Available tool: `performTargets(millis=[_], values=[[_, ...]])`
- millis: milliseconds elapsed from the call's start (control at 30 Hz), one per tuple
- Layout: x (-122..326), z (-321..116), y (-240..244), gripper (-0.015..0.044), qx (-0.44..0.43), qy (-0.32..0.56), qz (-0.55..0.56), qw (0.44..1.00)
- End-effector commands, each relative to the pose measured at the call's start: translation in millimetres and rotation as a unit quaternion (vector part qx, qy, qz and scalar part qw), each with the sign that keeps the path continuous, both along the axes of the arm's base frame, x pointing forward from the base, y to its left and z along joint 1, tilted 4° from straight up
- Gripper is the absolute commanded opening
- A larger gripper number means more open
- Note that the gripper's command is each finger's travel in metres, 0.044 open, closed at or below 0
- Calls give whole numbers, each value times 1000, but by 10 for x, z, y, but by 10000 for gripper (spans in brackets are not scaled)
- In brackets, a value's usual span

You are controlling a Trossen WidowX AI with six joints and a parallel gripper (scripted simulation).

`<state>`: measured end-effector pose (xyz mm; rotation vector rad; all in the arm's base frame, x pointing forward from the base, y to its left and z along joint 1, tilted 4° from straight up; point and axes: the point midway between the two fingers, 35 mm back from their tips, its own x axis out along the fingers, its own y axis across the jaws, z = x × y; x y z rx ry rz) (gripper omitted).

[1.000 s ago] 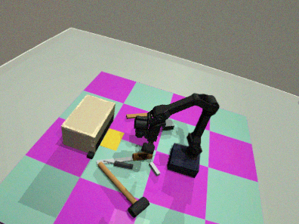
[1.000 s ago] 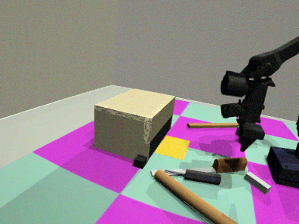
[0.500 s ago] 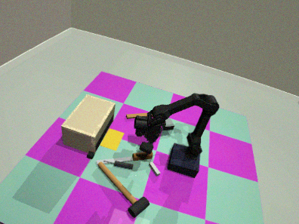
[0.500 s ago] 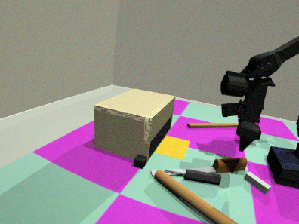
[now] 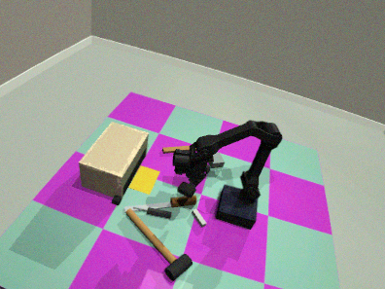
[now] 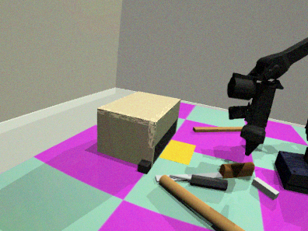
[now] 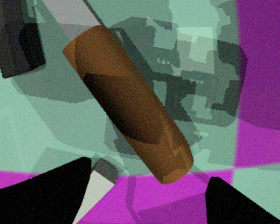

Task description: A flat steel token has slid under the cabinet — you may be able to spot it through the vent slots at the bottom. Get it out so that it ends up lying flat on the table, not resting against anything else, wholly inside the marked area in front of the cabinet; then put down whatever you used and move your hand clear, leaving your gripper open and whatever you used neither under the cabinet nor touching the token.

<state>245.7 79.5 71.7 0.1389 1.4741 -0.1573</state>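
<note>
The cream cabinet point(image 5: 114, 147) point(image 6: 138, 108) stands at the left, with a dark low opening along its front. The token does not show in any view. The marked area, a yellow square point(image 5: 145, 180) point(image 6: 178, 152), lies in front of the cabinet. A tool with a brown handle point(image 5: 184, 201) point(image 6: 237, 170) point(image 7: 125, 100) lies on the table, its flat grey blade towards the cabinet. A black-handled tool point(image 5: 159, 213) point(image 6: 209, 182) point(image 7: 20, 40) with a pale thin end lies beside it. My gripper point(image 5: 191, 184) point(image 6: 250, 148) point(image 7: 150, 177) is open and empty, above the brown handle's near end.
A mallet point(image 5: 151, 234) point(image 6: 198, 201) with a black head lies nearest the camera. A pale block point(image 5: 199, 218) point(image 6: 265, 188) point(image 7: 95, 192) lies near the arm's base. A wooden stick point(image 5: 173, 150) point(image 6: 218, 129) lies behind the gripper. A small black block point(image 5: 117, 199) point(image 6: 144, 166) is at the cabinet's front corner.
</note>
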Motion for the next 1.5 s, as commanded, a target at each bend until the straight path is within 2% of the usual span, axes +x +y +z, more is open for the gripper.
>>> performTargets(millis=[0,1467], values=[[-5,0,2,270,3,1,-21,1000],[1,1,-1,270,18,-2,-194,981]])
